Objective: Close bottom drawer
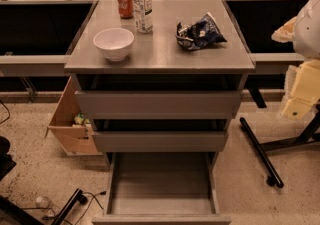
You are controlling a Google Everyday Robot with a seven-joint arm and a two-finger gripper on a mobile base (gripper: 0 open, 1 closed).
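The bottom drawer [161, 189] of the grey cabinet [160, 59] is pulled far out toward me. Its grey box-like tray is empty and its flat front [161, 219] lies at the lower edge of the view. The middle drawer [160, 140] and the top drawer [159, 104] each stand out a little. A white and yellowish part of my arm [306, 34] shows at the right edge. The gripper itself is in view there, open.
On the cabinet top stand a white bowl [114, 43], a clear bottle [142, 3], a red can [124, 2] and a crumpled snack bag [200, 33]. A cardboard box [70, 124] sits left of the cabinet. A black bar [260, 151] lies on the floor at right, and cables [75, 204] at lower left.
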